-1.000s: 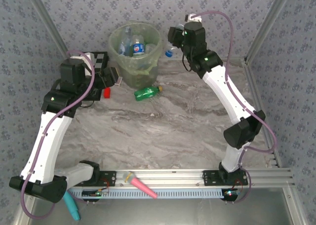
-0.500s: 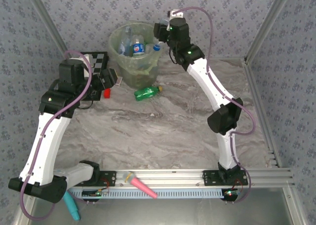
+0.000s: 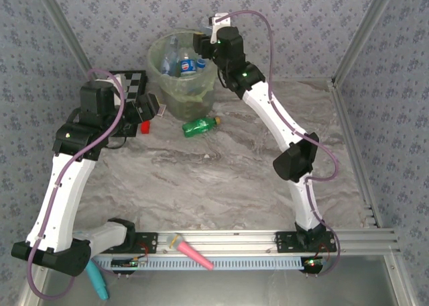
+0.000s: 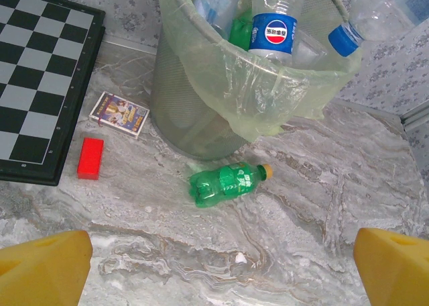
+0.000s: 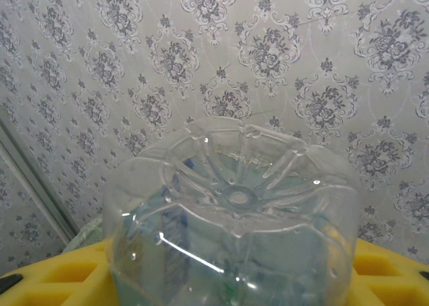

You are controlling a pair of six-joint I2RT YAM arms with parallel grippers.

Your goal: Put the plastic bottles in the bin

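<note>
Over the right side of the round translucent pale-green bin's rim, your right gripper is closed partway around a clear plastic bottle with a blue cap. Its yellow fingers flank the body, with the base toward the wrist camera and the cap angled down at the bin mouth. My read is that it's held this way so it drops neck-first into the bag liner instead of catching the rim. The cap looks level with the rim and not yet inside, so carry it further toward centre before you open.

The bin already holds several bottles, including an upright clear one with a blue label. Headroom is tight and a release could bounce out.

Your left gripper is spread wide and empty. It hangs over the marbled surface, looking down at the one loose bottle I can see. That's a green soda bottle on its side just beside the bin's base, probably the next pick. Skip the small red block and the black-and-white chessboard.
</note>
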